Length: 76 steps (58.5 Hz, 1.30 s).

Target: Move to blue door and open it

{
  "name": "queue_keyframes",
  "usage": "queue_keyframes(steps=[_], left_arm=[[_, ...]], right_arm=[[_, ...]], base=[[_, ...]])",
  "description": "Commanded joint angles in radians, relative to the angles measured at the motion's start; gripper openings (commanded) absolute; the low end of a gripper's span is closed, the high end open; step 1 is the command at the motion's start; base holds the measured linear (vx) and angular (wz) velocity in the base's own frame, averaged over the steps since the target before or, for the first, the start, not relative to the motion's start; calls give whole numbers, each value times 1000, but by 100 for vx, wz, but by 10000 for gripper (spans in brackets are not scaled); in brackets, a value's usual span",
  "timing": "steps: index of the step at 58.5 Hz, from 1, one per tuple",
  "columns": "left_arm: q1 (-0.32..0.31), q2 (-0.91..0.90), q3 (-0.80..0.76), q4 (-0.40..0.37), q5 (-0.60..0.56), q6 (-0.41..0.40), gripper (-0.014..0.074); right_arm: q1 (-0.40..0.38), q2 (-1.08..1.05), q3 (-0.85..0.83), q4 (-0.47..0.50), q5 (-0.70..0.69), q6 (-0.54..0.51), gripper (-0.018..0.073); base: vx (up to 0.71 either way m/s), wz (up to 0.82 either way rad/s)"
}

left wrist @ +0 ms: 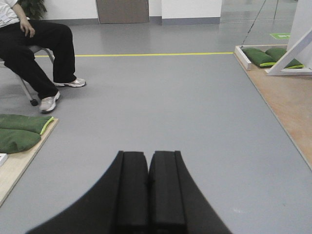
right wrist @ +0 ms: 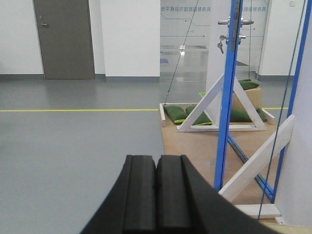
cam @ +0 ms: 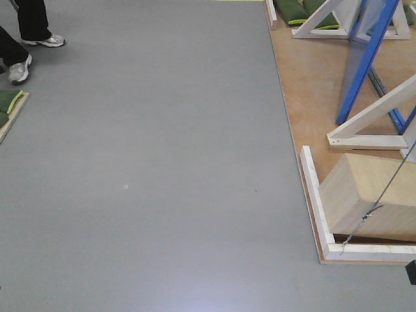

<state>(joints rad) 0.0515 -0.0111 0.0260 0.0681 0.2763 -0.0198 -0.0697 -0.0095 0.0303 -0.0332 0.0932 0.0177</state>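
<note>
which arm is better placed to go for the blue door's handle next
Right. The right gripper faces the blue door, seen edge-on, with its silver lever handle ahead and higher up. The left gripper faces open floor and a seated person; no blue door shows there. Both are shut.

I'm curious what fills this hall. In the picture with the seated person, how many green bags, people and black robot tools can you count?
Green bags: 4
Seated person: 1
Left tool: 1
Total: 6
</note>
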Motion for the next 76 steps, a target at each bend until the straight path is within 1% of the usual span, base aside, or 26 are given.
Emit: queue_keyframes(steps=[1, 76], left_arm=[[-1, -13, -26, -3, -85, -7, 73], [-1, -13, -26, -3, -85, -7, 73]], right_arm=[[-5, -8, 2, -8, -84, -1, 12], [-5, -8, 2, -8, -83, -1, 12]], base=[[48, 4], [52, -3]])
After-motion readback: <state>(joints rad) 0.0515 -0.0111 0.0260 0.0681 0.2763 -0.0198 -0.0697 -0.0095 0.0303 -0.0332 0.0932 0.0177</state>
